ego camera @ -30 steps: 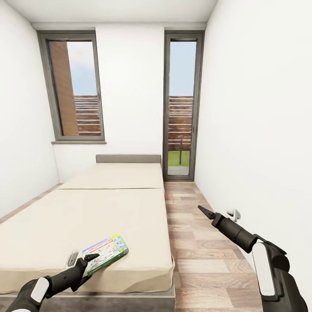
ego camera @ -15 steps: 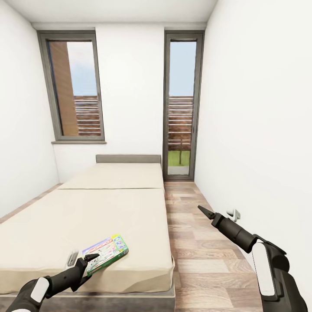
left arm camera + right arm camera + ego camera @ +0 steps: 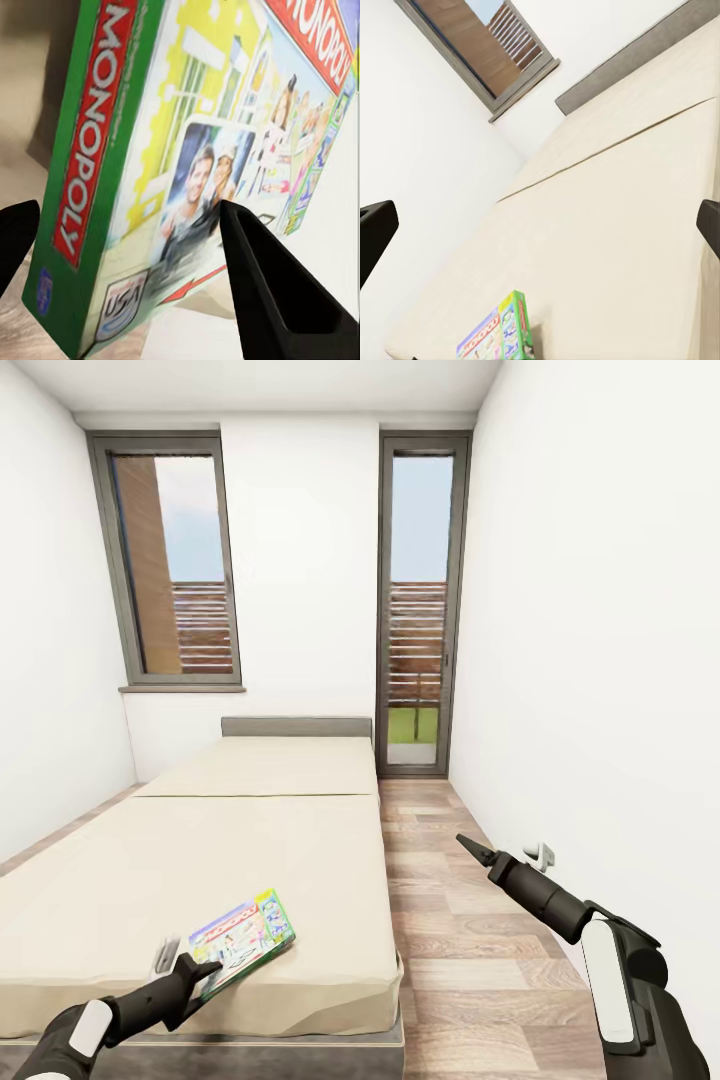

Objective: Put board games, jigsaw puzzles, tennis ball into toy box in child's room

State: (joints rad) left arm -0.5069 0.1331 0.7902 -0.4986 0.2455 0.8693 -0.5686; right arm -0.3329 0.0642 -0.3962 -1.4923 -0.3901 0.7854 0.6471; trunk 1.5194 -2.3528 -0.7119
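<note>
A narrow white-walled room is seen, with a wood-plank floor (image 3: 450,920), a grey-framed window (image 3: 172,560) on the far wall and a tall glazed door (image 3: 416,600) beside it. Most of the left half is taken up by the bed (image 3: 250,840), made of two beige mattress pads with a grey headboard at the far end.

The white-and-green board game (image 3: 243,938), printed "MONOPOLY", is found at the near edge of the bed, lifted and tilted, its near corner raised off the pad. It is pinched by the left gripper (image 3: 203,966): in the left wrist view the box (image 3: 187,165) is seen between the two dark fingers, one pressed on the printed lid (image 3: 277,285) and the other beside the green edge. In the right wrist view the same box (image 3: 499,334) is seen at the near edge of the mattress (image 3: 615,217).

The right gripper (image 3: 473,848) is held over the floor, well apart from the bed, pointed toward the far wall, with nothing between its fingers. In the right wrist view its fingertips (image 3: 375,236) are seen spread wide apart.

A small white fitting (image 3: 541,854) is seen low on the right wall.
</note>
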